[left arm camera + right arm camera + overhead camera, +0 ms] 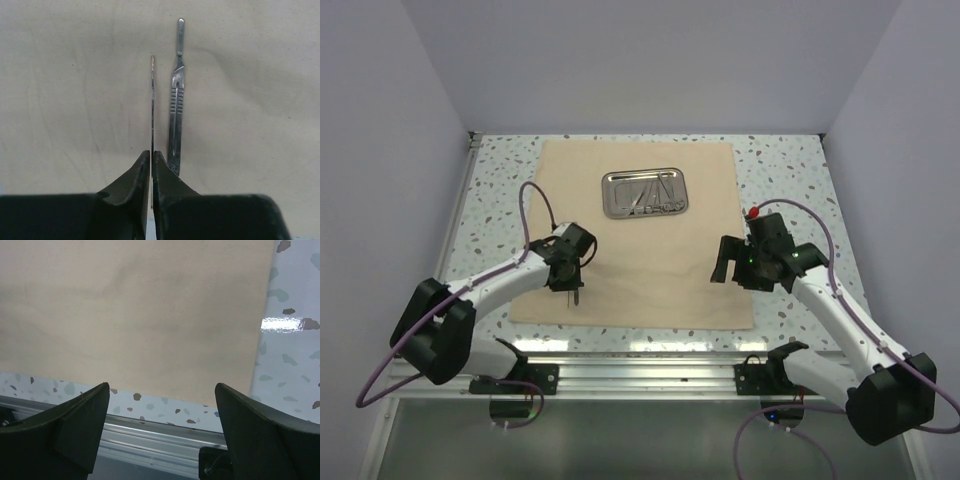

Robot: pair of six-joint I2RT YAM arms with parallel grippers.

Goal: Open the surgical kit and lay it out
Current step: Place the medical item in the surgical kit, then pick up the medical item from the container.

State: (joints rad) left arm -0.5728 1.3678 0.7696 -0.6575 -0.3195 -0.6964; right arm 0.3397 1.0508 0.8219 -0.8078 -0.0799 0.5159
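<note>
The beige cloth wrap (650, 270) lies spread flat on the table. The shiny steel tray (643, 192) sits on its far half and holds several thin silver instruments (650, 195). My left gripper (571, 288) is over the cloth's near left part. In the left wrist view the left gripper (151, 152) is shut on a thin flat steel instrument (152, 100), seen edge-on and pointing ahead. A flat ribbed steel handle (174, 115) lies on the cloth (75, 100) just to its right. My right gripper (725, 268) is open and empty over the cloth's near right corner (150, 315).
The speckled table (790, 170) shows round the cloth. A metal rail (640, 352) runs along the near edge, also in the right wrist view (160, 442). Grey walls close in the back and both sides.
</note>
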